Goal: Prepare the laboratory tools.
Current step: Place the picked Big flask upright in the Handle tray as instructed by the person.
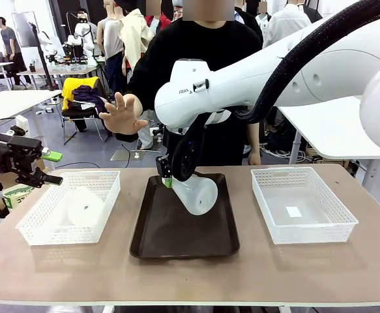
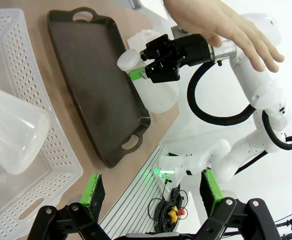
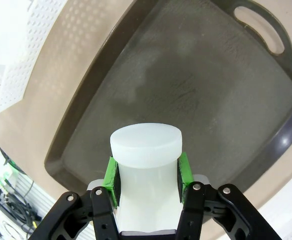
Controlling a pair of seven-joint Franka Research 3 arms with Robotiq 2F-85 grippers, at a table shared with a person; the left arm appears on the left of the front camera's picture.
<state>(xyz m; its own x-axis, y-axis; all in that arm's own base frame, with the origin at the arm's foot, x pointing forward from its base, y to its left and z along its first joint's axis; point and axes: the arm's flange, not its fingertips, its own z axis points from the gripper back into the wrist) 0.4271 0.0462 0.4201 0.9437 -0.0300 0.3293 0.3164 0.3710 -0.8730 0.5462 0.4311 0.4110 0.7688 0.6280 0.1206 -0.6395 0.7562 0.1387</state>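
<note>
Frosted-white flask [image 1: 197, 194] in the front view: tilted, neck up-left, wide base down-right, over the far half of the dark brown tray [image 1: 183, 242]. Right gripper [image 1: 167, 178] is clamped on its neck, green pads on either side. Whether the base touches the tray: cannot tell. A second flask [image 1: 83, 207] lies on its side in the left white basket [image 1: 46, 233]. The right basket [image 1: 305, 236] holds a small white slip. Left gripper [image 1: 41, 167] sits beside the left basket's outer far corner, off the table edge, jaws spread and empty. The person's hand [image 1: 122, 115] is raised, palm open, fingers spread, behind the tray.

Left wrist view: green-padded fingers [image 2: 94, 192] stand wide apart with nothing between them. Below lie the basket with the lying flask and, beyond it, the tray; the other arm grips the tilted flask by the neck at the tray's rim, with the person's hand above it.

Right wrist view: both pads press the flask's neck just under its flat mouth. The tray lies beneath, with one handle hole at upper right.
</note>
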